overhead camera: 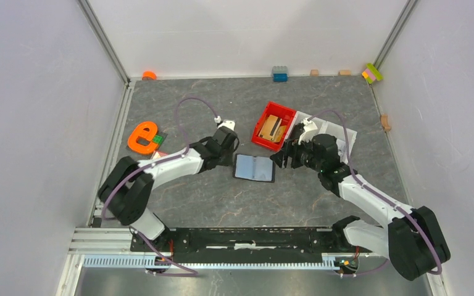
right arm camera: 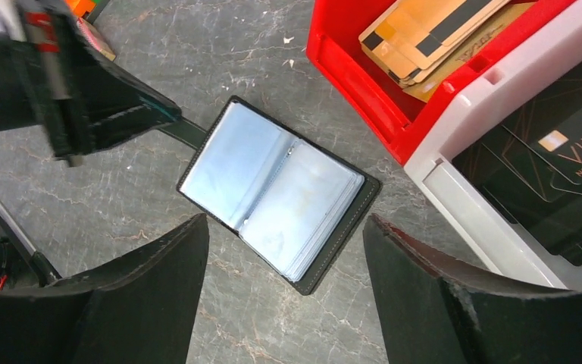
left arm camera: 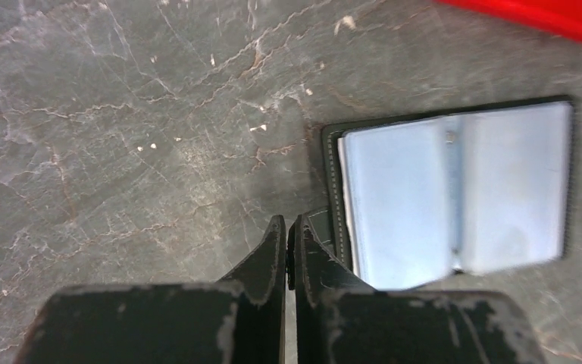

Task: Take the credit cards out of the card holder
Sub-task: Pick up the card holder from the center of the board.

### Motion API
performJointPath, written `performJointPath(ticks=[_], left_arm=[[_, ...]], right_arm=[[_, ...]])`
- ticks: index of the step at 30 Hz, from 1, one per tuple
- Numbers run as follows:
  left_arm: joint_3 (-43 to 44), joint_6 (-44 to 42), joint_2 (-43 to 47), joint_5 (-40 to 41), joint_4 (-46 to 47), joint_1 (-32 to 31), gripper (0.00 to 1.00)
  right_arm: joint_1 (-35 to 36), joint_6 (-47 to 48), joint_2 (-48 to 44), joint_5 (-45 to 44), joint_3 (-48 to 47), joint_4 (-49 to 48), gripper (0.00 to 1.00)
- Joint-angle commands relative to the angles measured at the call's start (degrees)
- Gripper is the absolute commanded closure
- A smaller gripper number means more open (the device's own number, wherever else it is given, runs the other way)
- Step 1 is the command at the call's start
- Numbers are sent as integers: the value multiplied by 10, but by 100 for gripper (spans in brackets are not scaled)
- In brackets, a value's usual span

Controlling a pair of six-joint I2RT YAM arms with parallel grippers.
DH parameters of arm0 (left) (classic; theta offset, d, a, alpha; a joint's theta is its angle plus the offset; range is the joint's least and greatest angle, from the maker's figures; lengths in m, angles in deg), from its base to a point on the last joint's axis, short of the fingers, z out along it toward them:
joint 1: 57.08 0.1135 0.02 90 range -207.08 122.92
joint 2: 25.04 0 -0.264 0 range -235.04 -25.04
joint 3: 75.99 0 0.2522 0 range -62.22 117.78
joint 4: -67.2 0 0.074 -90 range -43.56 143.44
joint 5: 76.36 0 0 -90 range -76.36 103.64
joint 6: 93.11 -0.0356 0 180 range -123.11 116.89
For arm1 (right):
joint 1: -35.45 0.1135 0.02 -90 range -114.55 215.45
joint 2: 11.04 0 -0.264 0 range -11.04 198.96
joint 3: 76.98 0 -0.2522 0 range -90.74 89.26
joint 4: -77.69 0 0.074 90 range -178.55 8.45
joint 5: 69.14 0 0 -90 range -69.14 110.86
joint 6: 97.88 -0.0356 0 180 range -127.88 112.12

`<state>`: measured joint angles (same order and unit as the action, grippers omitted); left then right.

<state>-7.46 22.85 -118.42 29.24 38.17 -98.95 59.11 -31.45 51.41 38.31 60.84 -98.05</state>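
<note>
card holder (overhead camera: 254, 167): lies open and flat on table (left arm camera: 121, 114), pale sleeves up, btw the 2 grippers.
credit cards: none shows in the sleeves; cannot tell if any is inside.
left gripper (left arm camera: 288, 246): at holder's left edge, fingers pressed together. The strap (right arm camera: 186, 130) runs to them; cannot tell if it is nipped.
right gripper (right arm camera: 284, 221): above holder, jaws spread wide, holding nothing.
red bin (right arm camera: 348, 68): just beyond holder's far-right corner, w/ tan striped cards (right arm camera: 417, 34) in it.
risk 1: sleeves look thin and slick, so wide fingers may catch a whole page, not 1 card.
risk 2: if the left hold is weak, holder may slide or fold shut when the right pulls.
risk 3: a sideways push could drive holder against the red bin.
</note>
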Motion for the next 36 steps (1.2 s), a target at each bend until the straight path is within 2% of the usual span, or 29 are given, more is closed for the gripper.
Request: performJointPath(ticks=[1, 6, 10, 12, 13, 17, 20, 24, 29, 36], left_arm=[[-49, 0, 105, -11, 83, 1, 98], [-110, -10, 182, -24, 150, -1, 98], [-112, -24, 175, -54, 170, -1, 98], [-98, -30, 158, -65, 161, -4, 98], [-90, -32, 148, -66, 156, -5, 98], [-71, -37, 125, -57, 127, -9, 98], [-55, -38, 107, -28, 100, -10, 98], [-15, -34, 61, -8, 44, -10, 98], [8, -26, 23, -13, 21, -10, 98], [15, -23, 14, -34, 18, -11, 94]], right_arm=[[15, 8, 13, -7, -13, -56, 22], [17, 6, -52, -31, 38, -119, 21], [17, 1, -98, -48, 74, -149, 13], [16, -19, -103, -65, 108, -175, 13], [15, -8, -103, -62, 115, -173, 3], [15, -5, -56, -29, 108, -172, 2], [15, -22, 14, -18, 71, -127, 6], [24, -68, 81, 28, 55, -143, 8], [43, -191, 96, -72, 48, -104, 8], [70, -239, 59, -167, 52, -67, 8]])
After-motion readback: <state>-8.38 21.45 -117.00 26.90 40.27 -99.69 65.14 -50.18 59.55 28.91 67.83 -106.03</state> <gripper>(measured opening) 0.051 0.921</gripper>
